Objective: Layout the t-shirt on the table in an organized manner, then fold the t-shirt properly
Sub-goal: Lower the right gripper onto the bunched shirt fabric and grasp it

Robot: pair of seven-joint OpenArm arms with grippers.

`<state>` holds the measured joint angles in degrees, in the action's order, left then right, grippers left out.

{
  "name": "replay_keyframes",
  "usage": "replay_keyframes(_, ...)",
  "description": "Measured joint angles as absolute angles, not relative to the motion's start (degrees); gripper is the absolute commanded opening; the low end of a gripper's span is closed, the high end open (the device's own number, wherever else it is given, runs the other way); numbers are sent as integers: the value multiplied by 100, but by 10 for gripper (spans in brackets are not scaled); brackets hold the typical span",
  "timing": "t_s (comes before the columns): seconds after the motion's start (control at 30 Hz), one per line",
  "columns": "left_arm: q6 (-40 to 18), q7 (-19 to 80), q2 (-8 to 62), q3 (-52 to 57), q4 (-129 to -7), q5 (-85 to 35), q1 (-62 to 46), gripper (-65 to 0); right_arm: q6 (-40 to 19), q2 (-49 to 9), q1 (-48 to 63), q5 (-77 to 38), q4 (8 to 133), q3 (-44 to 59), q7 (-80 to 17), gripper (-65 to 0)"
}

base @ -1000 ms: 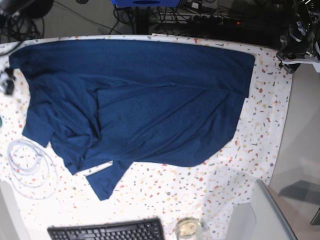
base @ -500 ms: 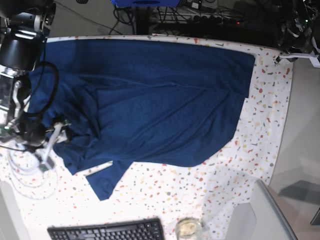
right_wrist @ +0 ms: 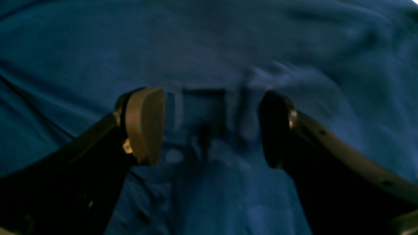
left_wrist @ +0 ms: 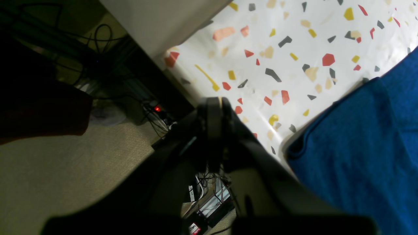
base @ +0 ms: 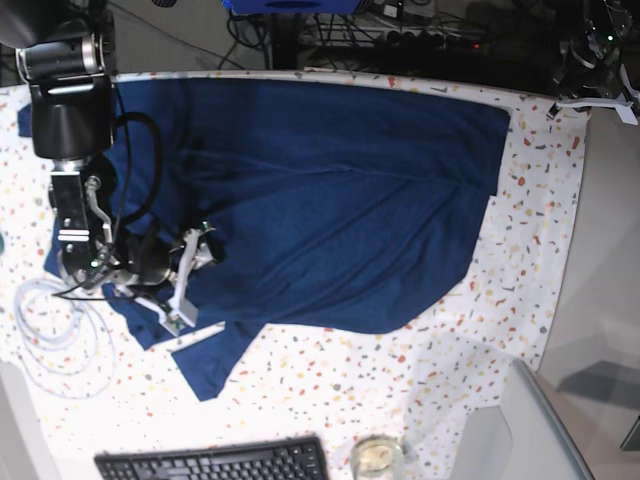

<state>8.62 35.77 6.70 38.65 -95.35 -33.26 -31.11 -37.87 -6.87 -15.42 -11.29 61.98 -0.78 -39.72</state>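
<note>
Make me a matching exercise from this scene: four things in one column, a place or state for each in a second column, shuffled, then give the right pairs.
Things:
1. t-shirt
2. right gripper
3. left gripper
4. keyboard

Places or states:
A. shut, holding nothing, past the far corner of the table
B. at the near edge of the base view, partly cut off
C. open, its fingers apart over rumpled blue fabric
D. spread wide over the speckled cloth, one sleeve end bunched

Pairs: 1-D, 2-C, 3-A, 4-B
</note>
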Motion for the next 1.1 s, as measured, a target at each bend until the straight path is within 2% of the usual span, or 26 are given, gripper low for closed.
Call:
replay_keyframes(0.07, 862, 3577, 672, 3865, -9535, -3326, -3111, -650, -3780, -676, -1566, -1155, 6180, -78, -3933, -318)
replay_keyframes(0.1, 862, 3577, 670, 3865, -9533, -3326, -3114, -650, -3780, -690, -1568, -1151, 6180, -75, -3933, -377)
replay_keyframes(0.2, 862, 3575, 670, 3865, -9533, -3328, -3111, -650, -3780, -738, -1564, -1135, 6178, -58, -3907, -617)
replay_keyframes(0.23, 862, 3575, 670, 3865, -9533, -3326, -3111, -650, -3776, -740, -1564, -1131, 6178, -49, -3918, -650)
replay_keyframes(0.3, 862, 3575, 670, 3865, -9533, -3326, -3111, -650, -3774, -744, -1564, -1133, 6180, -49, -3916, -626)
replay_keyframes(0.43, 862, 3575, 670, 3865, -9533, -3328, -3111, -650, -3774, -753, -1494, -1129, 6331, -49, -3918, -648)
replay_keyframes(0.6, 862, 3575, 670, 3863, -9533, -3328, -3109, -650, -3750, -770, -921, -1146, 7450, -51, -3955, -647)
replay_keyframes(0.73, 862, 3577, 670, 3865, -9533, -3328, -3114, -650, -3682, -705, -755, -1157, 7802, 47, -3935, -638)
replay_keyframes(0.77, 862, 3577, 670, 3865, -9533, -3326, -3111, -650, -3454, -696, -757, -1164, 7804, 110, -3920, -623)
replay_keyframes(0.8, 862, 3577, 672, 3865, -9533, -3328, -3111, -650, -3229, -690, -766, -1153, 7804, 141, -3881, -590)
replay_keyframes(0.87, 862, 3577, 672, 3865, -9533, -3326, -3111, -650, -2880, -729, -773, -1135, 7800, 139, -3909, -474)
replay_keyframes(0.93, 862, 3577, 668, 3865, -9533, -3328, -3111, -650, -2637, -742, -770, -1127, 7800, 71, -3916, -329)
replay_keyframes(1.0, 862, 3577, 670, 3863, -9533, -3326, -3111, -650, -2635, -757, -827, -1131, 7671, -62, -3900, -230)
replay_keyframes(1.1, 862, 3577, 670, 3865, -9533, -3326, -3114, -650, -2659, -714, -978, -1168, 7303, -172, -3669, -213)
